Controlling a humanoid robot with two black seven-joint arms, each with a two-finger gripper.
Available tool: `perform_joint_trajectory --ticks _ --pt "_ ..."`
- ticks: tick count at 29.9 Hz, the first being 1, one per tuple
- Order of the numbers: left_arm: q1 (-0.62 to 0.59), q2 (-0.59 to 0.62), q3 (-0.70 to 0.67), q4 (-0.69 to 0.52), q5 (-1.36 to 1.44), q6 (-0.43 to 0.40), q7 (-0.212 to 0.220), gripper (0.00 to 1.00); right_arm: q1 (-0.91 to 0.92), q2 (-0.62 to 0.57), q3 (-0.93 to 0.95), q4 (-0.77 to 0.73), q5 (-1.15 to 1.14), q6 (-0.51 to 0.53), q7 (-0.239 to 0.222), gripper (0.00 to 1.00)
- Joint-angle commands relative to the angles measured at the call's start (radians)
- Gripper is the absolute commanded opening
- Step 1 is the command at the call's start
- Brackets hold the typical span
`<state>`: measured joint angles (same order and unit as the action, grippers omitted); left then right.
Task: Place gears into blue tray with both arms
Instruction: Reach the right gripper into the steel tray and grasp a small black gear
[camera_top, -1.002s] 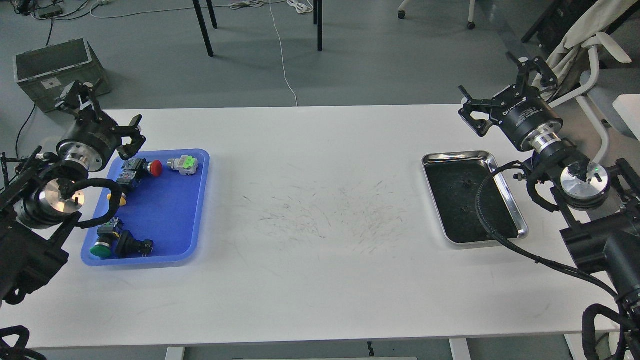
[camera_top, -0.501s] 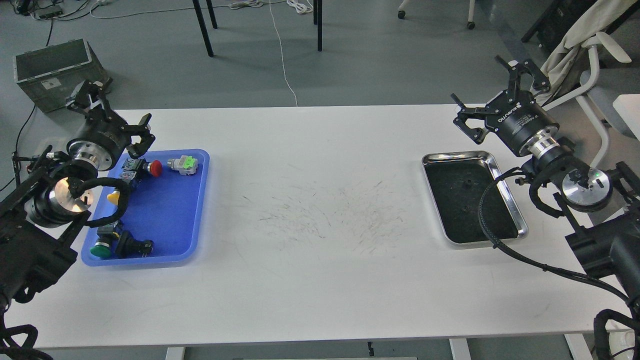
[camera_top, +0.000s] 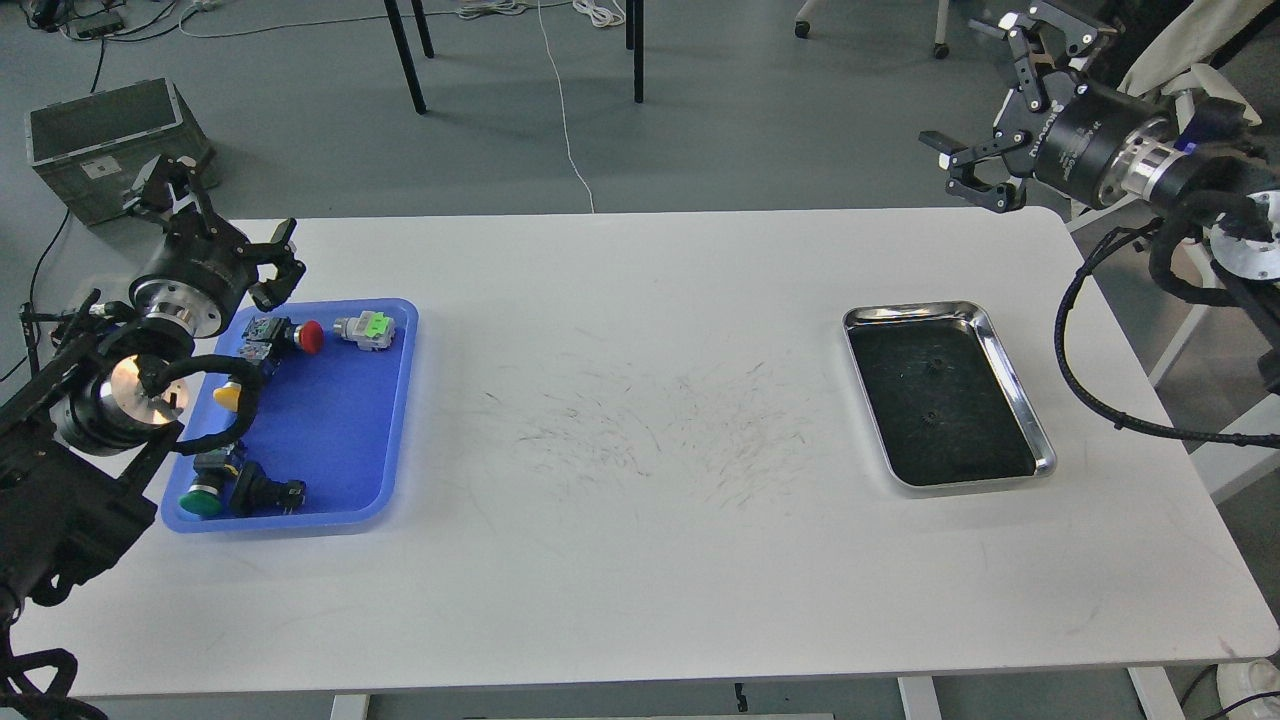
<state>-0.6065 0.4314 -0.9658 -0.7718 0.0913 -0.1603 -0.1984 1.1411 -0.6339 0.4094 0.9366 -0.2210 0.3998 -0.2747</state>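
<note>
My right gripper (camera_top: 1000, 110) spread, empty | two tiny black toothed gears (camera_top: 932, 391) below-left in shiny steel tray (camera_top: 1015, 385) | risk: black-on-black liner hides them, pinch may miss.

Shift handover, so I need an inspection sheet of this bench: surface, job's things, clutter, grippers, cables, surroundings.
Surface: white table, scuffed grey at the middle.
Job's things: two gears on the steel tray's black liner; blue tray at left holds none.
Clutter: push-button switches in the blue tray.
Grippers: left gripper open, empty, by the blue tray's far corner; right gripper open, empty, beyond the far edge.
Cables: black looms on both arms; white cord on floor.
Surroundings: grey crate, chair legs.
</note>
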Motion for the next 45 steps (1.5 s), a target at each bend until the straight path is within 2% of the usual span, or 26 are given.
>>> perform_joint_trajectory --ticks 1,5,9,12,17,29,38,41,45 --pt "-0.002 -0.01 0.001 0.0 -0.001 0.002 -0.024 0.98 0.162 0.002 -0.301 0.017 -0.194 -0.002 -0.023 0.99" --pt "-0.004 -0.014 0.002 0.0 0.001 0.001 -0.03 0.98 0.204 0.048 -0.464 0.042 -0.383 -0.001 -0.026 0.99" --pt "-0.004 -0.013 0.002 0.0 0.001 0.001 -0.032 0.98 0.212 0.118 -0.563 0.044 -0.647 -0.001 -0.026 0.99" --pt "-0.004 -0.014 0.002 0.0 0.001 0.001 -0.032 0.98 0.194 0.146 -0.607 0.027 -0.744 -0.007 -0.023 0.99" --pt "-0.006 -0.011 0.002 0.0 0.001 0.001 -0.044 0.98 0.164 0.175 -0.672 0.01 -0.758 -0.013 -0.018 0.98" --pt "-0.004 -0.013 0.002 0.0 0.001 0.004 -0.045 0.98 0.04 0.189 -0.675 -0.068 -0.845 -0.099 -0.018 0.97" --pt "-0.007 -0.011 0.002 0.0 0.001 0.002 -0.045 0.98 0.025 0.235 -0.675 -0.143 -0.848 -0.107 -0.018 0.94" --pt "-0.009 -0.008 0.002 0.0 0.001 0.002 -0.045 0.98 0.016 0.24 -0.676 -0.15 -0.85 -0.107 -0.018 0.93" --pt "-0.007 -0.008 0.002 0.0 0.001 0.002 -0.045 0.98 -0.001 0.246 -0.676 -0.165 -0.85 -0.116 -0.017 0.86"
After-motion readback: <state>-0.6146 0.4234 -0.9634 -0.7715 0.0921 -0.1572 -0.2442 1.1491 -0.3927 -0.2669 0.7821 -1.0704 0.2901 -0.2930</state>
